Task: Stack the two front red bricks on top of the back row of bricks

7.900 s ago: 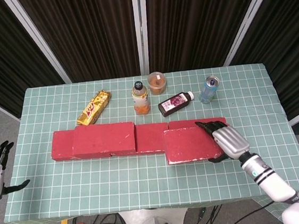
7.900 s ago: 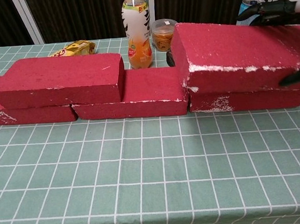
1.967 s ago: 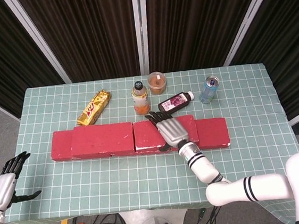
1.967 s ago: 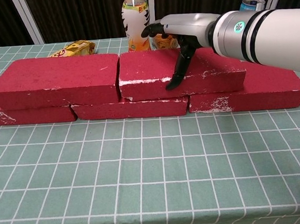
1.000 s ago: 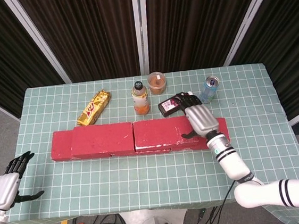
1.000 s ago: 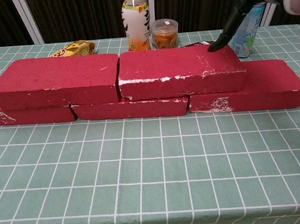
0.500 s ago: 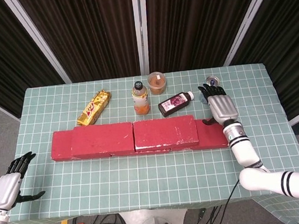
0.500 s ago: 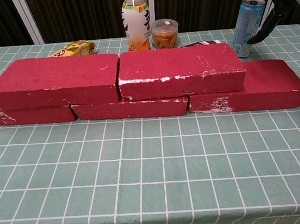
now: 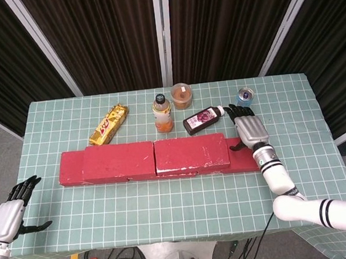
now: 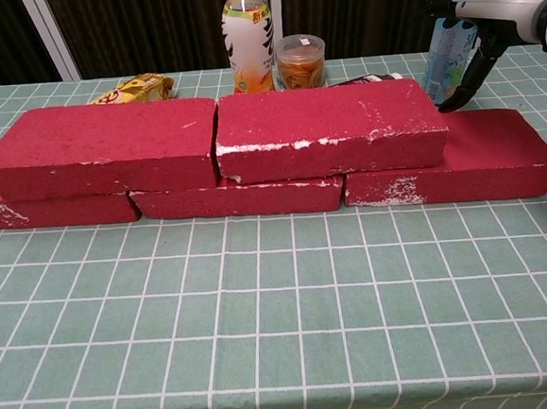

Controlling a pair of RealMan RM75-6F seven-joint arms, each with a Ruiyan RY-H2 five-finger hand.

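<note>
Snack bar, bottles, cup, can.

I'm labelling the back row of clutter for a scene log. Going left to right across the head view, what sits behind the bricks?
Gold snack bar → orange drink bottle → small lidded cup → dark bottle lying on its side → drink can, partly behind the right hand.

- Table, green checked cloth.
- 3 bottom-row red bricks.
- Snack bar, bottle, cup, dark bottle, can.
</note>
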